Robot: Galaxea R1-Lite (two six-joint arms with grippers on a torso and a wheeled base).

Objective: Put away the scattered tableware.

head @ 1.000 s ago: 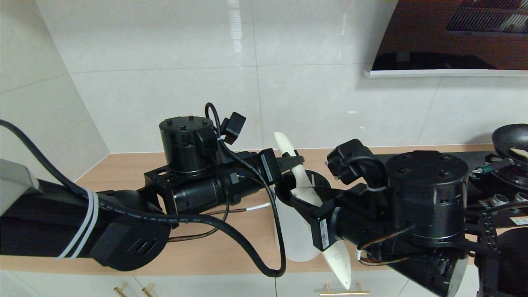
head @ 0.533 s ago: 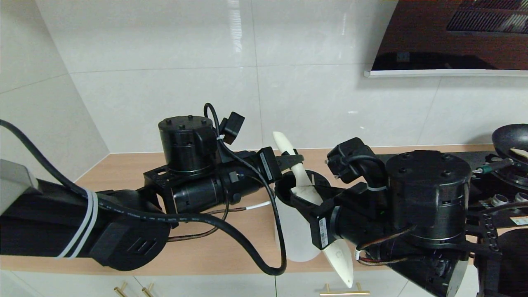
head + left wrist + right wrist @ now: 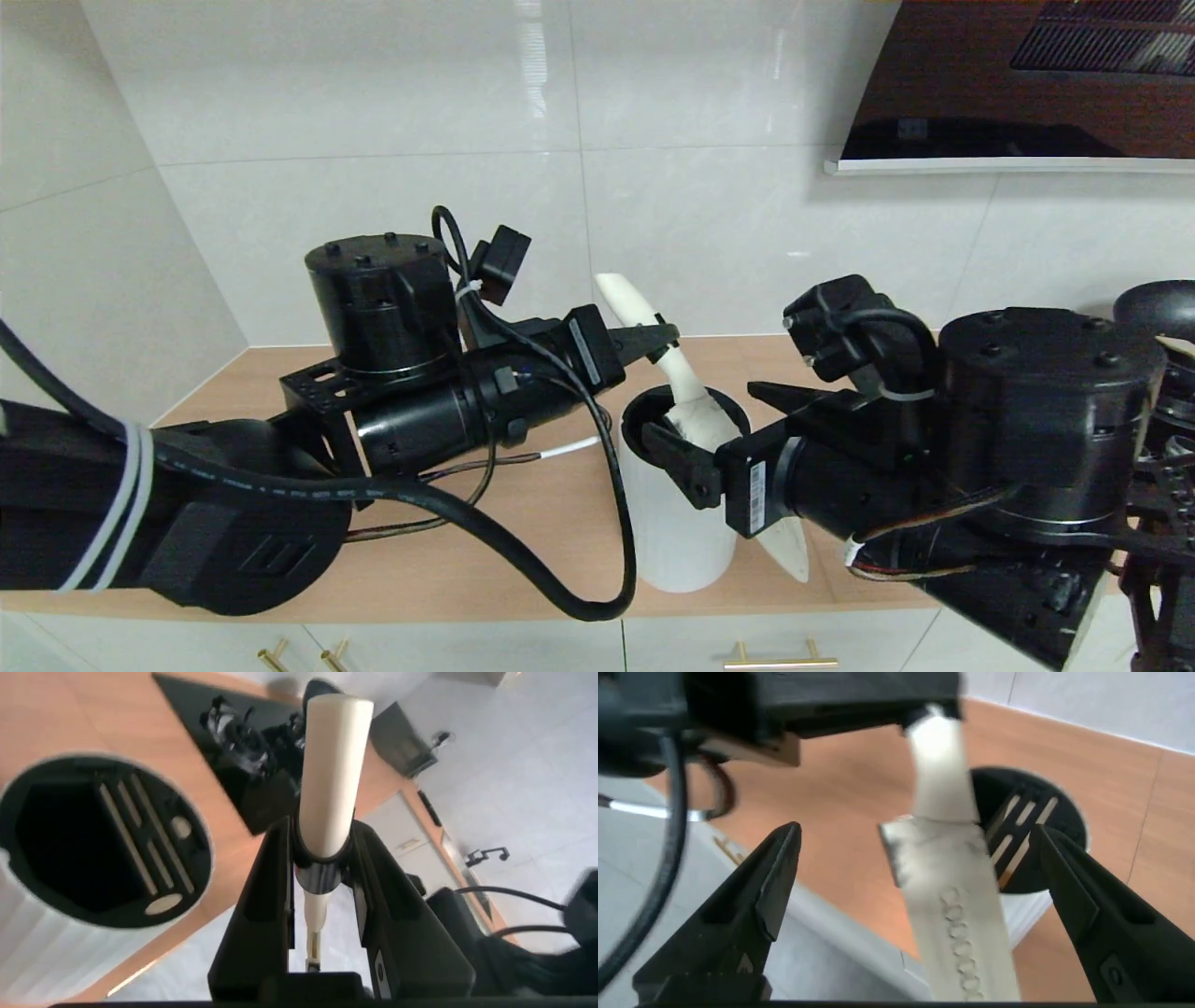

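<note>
Clamping the knife [image 3: 689, 399] by its handle is the left pincer [image 3: 322, 851]; the splayed right pincer [image 3: 915, 845] hides mid-blade.

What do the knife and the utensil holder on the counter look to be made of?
Knife: the cream handle is smooth and matte, probably plastic. The pale blade has a row of oval dimples and no metal glint, so it may be ceramic or plastic; I cannot tell which.
Holder: the white ribbed wall has a frosted look and the top is black and slotted, so it is most likely plastic.
</note>
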